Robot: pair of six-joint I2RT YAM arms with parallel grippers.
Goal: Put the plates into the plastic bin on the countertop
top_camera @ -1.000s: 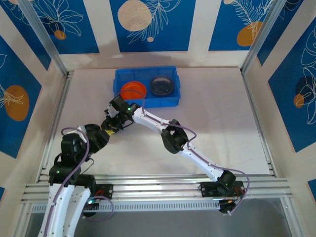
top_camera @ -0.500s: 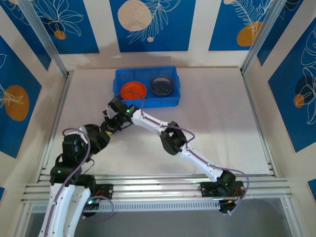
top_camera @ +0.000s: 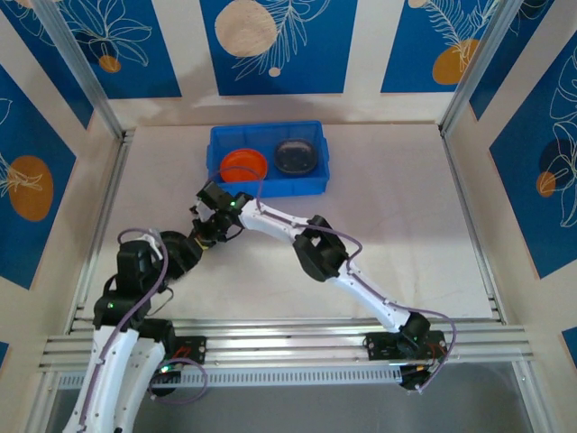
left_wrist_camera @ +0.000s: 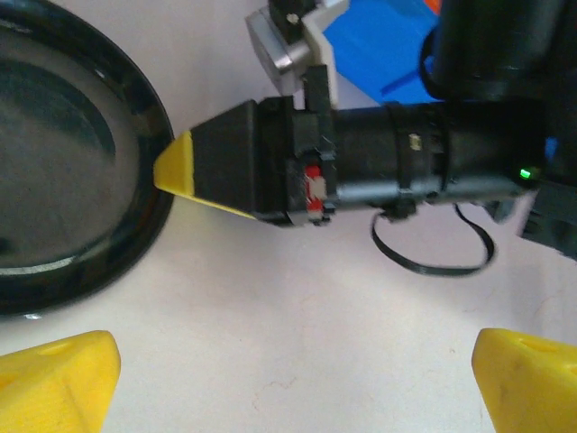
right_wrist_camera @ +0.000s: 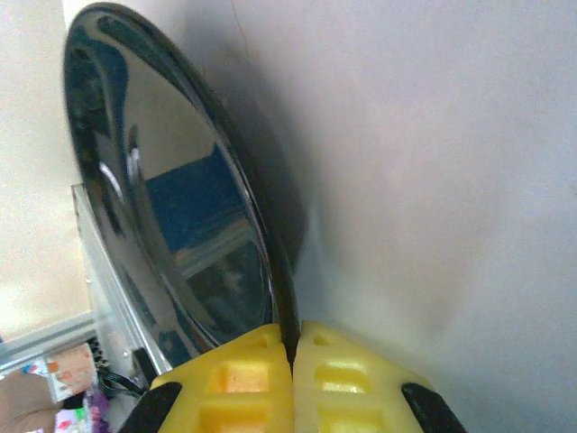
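Left of centre, just nearer than the plastic bin (top_camera: pixel 270 189), the right gripper (right_wrist_camera: pixel 290 347) pinches the black plate (right_wrist_camera: pixel 180 225) by its rim, the left gripper (left_wrist_camera: pixel 293 374) gaping; next, lift it level, clearing the bin's near wall.

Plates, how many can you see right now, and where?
3. An orange plate and a dark plate lie in the bin; a black plate is on the countertop, rim pinched by the right claw. Arms may hide others.
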